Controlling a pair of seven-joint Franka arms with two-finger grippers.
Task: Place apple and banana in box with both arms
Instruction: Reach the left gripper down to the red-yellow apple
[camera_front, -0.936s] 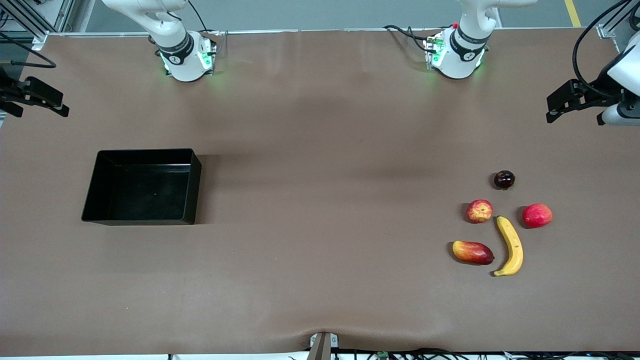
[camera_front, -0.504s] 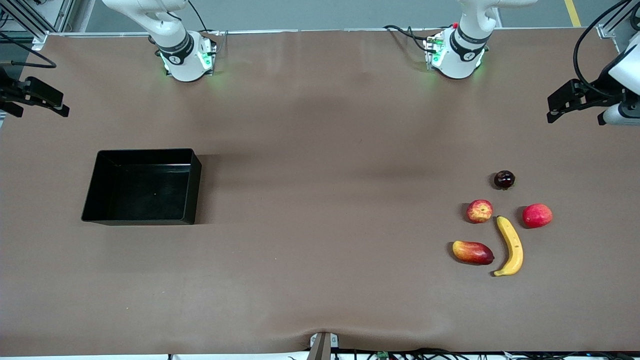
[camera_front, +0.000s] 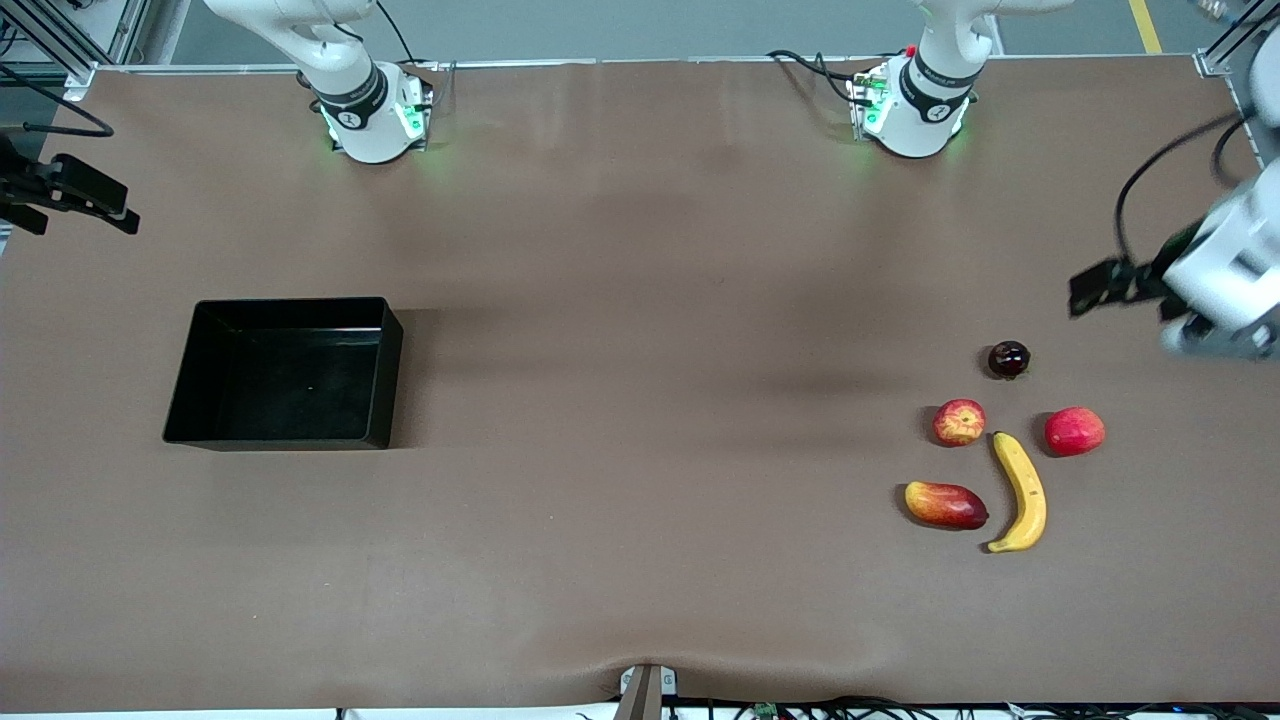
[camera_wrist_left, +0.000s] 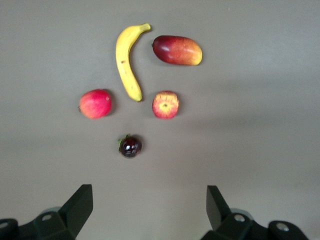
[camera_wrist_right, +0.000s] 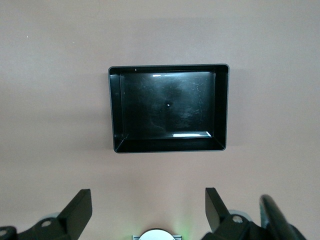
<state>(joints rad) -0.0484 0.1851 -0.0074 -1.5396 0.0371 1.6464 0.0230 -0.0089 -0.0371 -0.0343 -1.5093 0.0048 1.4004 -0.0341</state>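
While both tools (camera_wrist_left: 149, 210) (camera_wrist_right: 148, 210) gape empty, fruit fills left wrist view, box (camera_wrist_right: 116, 110) right's.

White arms (camera_front: 345, 75), black pincers (camera_front: 1100, 285)

Three non-task fruits are lying on the brown worktop (camera_front: 640, 400) toward the left arm's end. A small dark glossy fruit (camera_front: 1008, 359) is sitting farthest from the front camera. A plain pinkish-red fruit (camera_front: 1074, 431) is resting nearer. An oblong red-and-yellow mango-shaped fruit (camera_front: 945, 504) is lying nearest, apart from both.
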